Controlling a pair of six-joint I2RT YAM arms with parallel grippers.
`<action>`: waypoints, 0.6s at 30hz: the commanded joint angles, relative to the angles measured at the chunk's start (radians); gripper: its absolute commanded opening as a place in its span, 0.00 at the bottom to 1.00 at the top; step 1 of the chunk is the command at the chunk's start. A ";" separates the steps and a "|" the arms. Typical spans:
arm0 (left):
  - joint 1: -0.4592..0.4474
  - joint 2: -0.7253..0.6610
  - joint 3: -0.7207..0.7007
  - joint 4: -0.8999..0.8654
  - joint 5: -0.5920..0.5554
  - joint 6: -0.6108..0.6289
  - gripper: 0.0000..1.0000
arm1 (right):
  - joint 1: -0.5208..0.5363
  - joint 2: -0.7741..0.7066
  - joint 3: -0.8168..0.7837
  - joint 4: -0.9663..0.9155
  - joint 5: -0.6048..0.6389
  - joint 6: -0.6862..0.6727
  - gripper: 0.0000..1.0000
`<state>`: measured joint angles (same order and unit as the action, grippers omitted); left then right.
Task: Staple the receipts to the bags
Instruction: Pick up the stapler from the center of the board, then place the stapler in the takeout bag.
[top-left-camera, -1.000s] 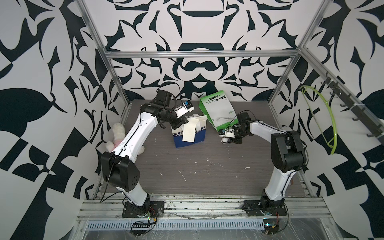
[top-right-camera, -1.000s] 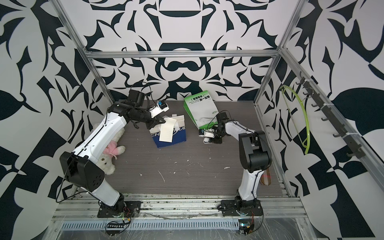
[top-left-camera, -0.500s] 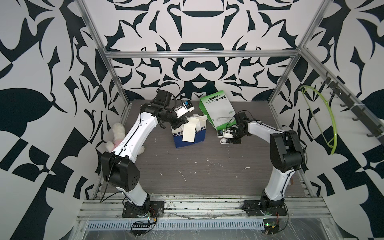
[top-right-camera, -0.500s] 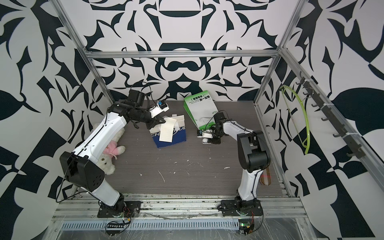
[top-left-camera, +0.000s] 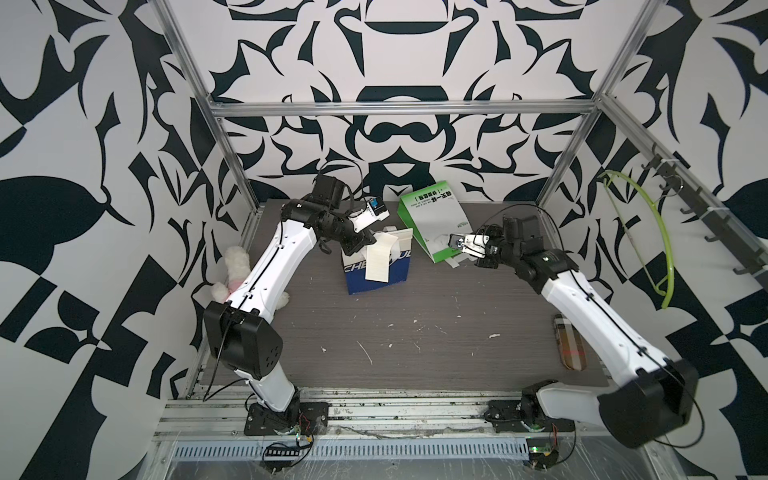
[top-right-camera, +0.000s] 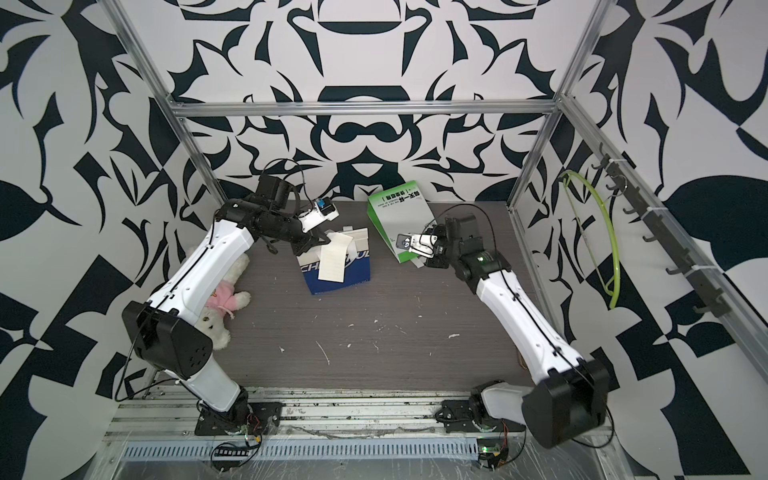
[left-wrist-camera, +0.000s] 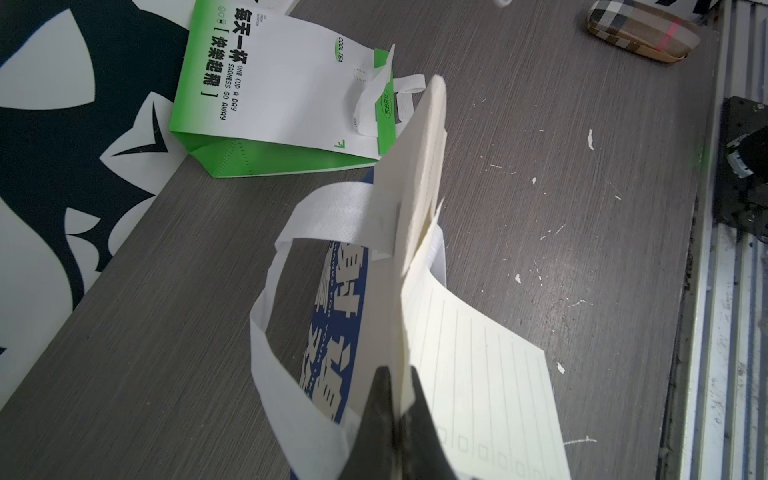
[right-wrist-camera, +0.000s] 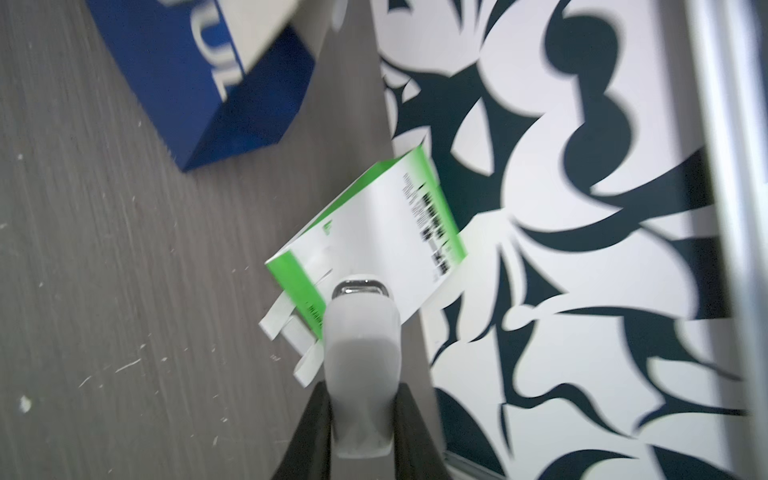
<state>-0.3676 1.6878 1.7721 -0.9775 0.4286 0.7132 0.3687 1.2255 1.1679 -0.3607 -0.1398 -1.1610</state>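
Observation:
The navy and white bag (top-left-camera: 376, 276) (top-right-camera: 340, 276) stands upright at the middle back. A faintly lined cream receipt (top-left-camera: 378, 264) (left-wrist-camera: 478, 365) hangs down its front. My left gripper (top-left-camera: 372, 241) (left-wrist-camera: 399, 382) is shut on the receipt and the bag's top edge together. A white handle (left-wrist-camera: 316, 208) loops beside it. The green and white bag (top-left-camera: 432, 220) (right-wrist-camera: 374, 241) lies flat to the right, against the back wall. My right gripper (top-left-camera: 469, 253) (right-wrist-camera: 361, 415) is high above this bag's open end, shut on the white stapler (right-wrist-camera: 361, 353), whose nose points at the bag's mouth.
A white teddy bear in a pink shirt (top-right-camera: 220, 299) lies by the left wall under the left arm. A plaid case (top-left-camera: 569, 340) lies near the right edge, partly under the right arm. A green hose (top-left-camera: 640, 232) hangs on the right wall. Paper scraps dot the grey table.
The right gripper has narrowed onto the stapler and risen well above the green bag's open end. Its elbow has swung low and outward. The left arm holds still.

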 joint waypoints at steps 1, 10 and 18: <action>-0.017 0.034 0.088 -0.147 -0.044 0.026 0.00 | 0.131 -0.022 0.029 0.049 0.170 -0.084 0.09; -0.089 0.054 0.163 -0.231 -0.083 0.029 0.00 | 0.357 0.069 0.070 0.250 0.502 -0.560 0.06; -0.093 0.053 0.165 -0.194 -0.088 0.014 0.00 | 0.400 0.108 0.027 0.457 0.530 -0.798 0.06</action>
<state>-0.4572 1.7420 1.9205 -1.1481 0.3340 0.7303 0.7609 1.3560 1.1938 -0.0700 0.3439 -1.8233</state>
